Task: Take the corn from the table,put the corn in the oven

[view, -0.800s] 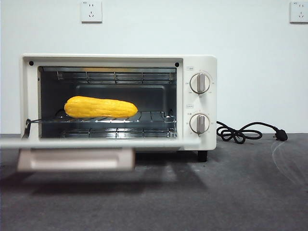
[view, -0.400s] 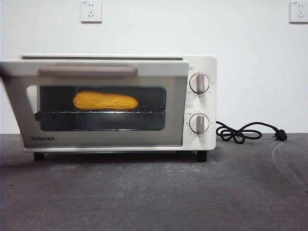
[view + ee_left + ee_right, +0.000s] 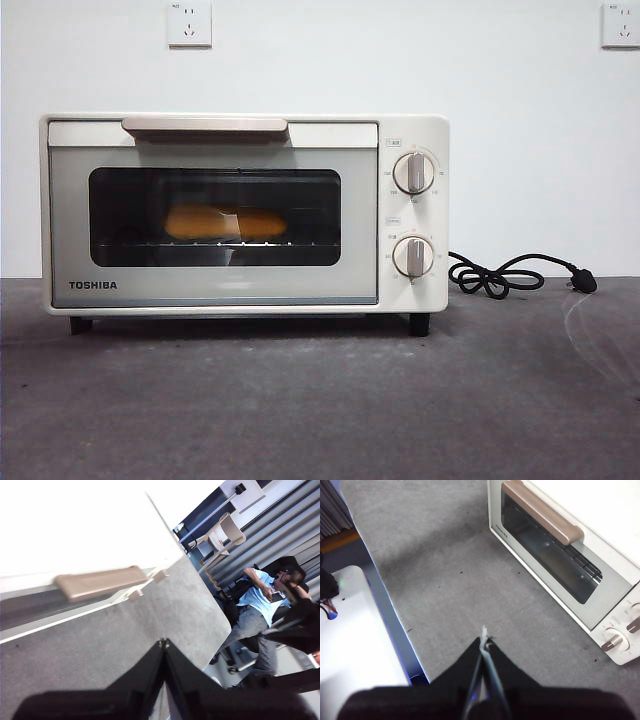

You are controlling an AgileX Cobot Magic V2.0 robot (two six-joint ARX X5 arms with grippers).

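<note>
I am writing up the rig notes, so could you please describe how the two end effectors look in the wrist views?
The left end effector and the right end effector look alike: each has two matte black jaws, broad at the base and tapering to a narrow pointed tip. No cables, markings or labels are visible on either.

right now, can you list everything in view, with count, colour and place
cream-white boxy TOSHIBA toaster oven: 1, cream-white, on the table, door shut
yellow-orange corn cob: 1, yellow-orange, inside the oven, behind the dark glass window
round knobs: 2, cream, one above the other on the oven front beside the door
beige bar handle: 1, beige, along the door's top
black cord: 1, black, coiled on the table beside the oven
dark grey matte table: 1, dark grey
wall sockets: 2, white, on the wall behind
left gripper: 1, black, shut, above the table
right gripper: 1, black, shut, above the table
</note>
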